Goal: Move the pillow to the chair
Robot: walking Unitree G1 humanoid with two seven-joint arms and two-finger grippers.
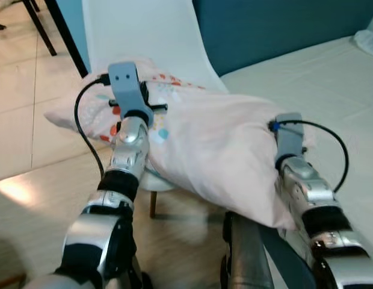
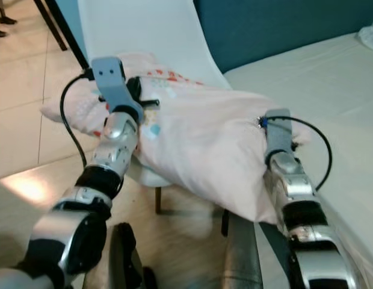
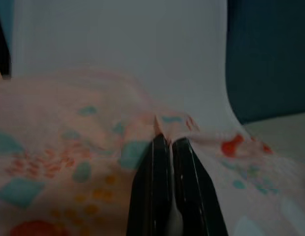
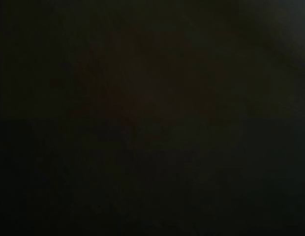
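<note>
- While the pillow (image 1: 216, 150) lies across the front of the white chair (image 1: 156, 36), its near end hangs past the seat edge toward the robot and the bed (image 1: 331, 78).
- Left end of the pillow, the part printed with teal and orange shapes, sits on the chair seat; the plain pale pink bulk sags off the seat's right side, between chair and bed.
- Left gripper (image 3: 168, 142) is on the printed end: the two black fingers are pressed together with a fold of pillow fabric pinched at the tips.
- Right gripper: wrist and arm (image 1: 301, 180) run into the pillow's right side and the fingers are buried in the fabric. Can't tell if the jaws are open or closed. Right wrist view is black, nothing to make out.
- Around it: bed with pale sheet just right of the chair, a bunched white thing (image 1: 368, 36) at its far corner.
- Dark teal wall (image 1: 277, 30) behind chair and bed.
- Black table or stand legs (image 1: 60, 30) left of the chair on a light tiled floor (image 1: 18, 120).
- One chair leg (image 1: 153, 203) shows under the seat.
- Black cables loop off both wrist cameras; the left one (image 1: 81, 129) hangs beside the pillow's left end.
</note>
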